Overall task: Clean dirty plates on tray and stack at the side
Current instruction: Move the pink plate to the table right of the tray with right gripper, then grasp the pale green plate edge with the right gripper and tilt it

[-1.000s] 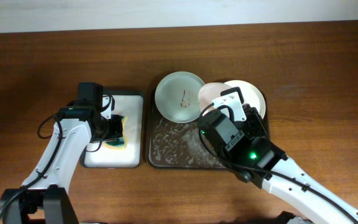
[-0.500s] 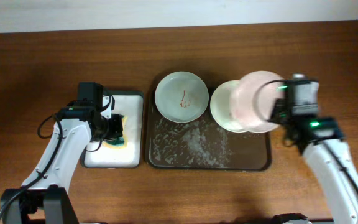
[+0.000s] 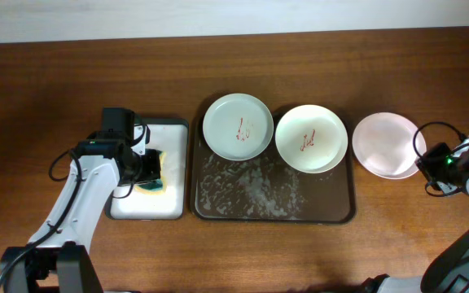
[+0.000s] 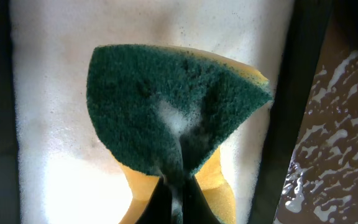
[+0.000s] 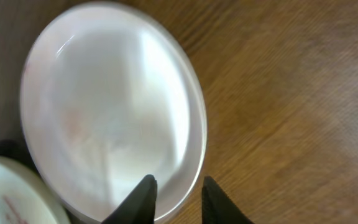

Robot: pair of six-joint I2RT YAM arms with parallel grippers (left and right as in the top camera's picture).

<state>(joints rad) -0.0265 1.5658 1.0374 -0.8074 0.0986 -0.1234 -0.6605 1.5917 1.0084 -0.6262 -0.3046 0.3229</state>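
Observation:
The pale green plate (image 3: 237,126) and the white plate (image 3: 311,138) rest on the far half of the dark brown tray (image 3: 272,203), each with a red squiggle. On the bare table to the tray's right lies the pinkish-white plate (image 3: 387,144) (image 5: 104,112), with no stain visible. My right gripper (image 3: 427,159) (image 5: 176,180) is open at its right rim, with the rim passing between the spread fingers. My left gripper (image 3: 145,167) (image 4: 176,186) is shut on a green and yellow sponge (image 4: 166,112) over the small white tray (image 3: 165,134).
Soapy foam covers the near half of the brown tray (image 4: 340,149). A sliver of the white plate (image 5: 11,193) shows at the lower left of the right wrist view. Wooden table surrounds both trays.
The right arm carried the pinkish-white plate off the tray to the table on the right, and its jaws came apart. The left arm and sponge stayed put.

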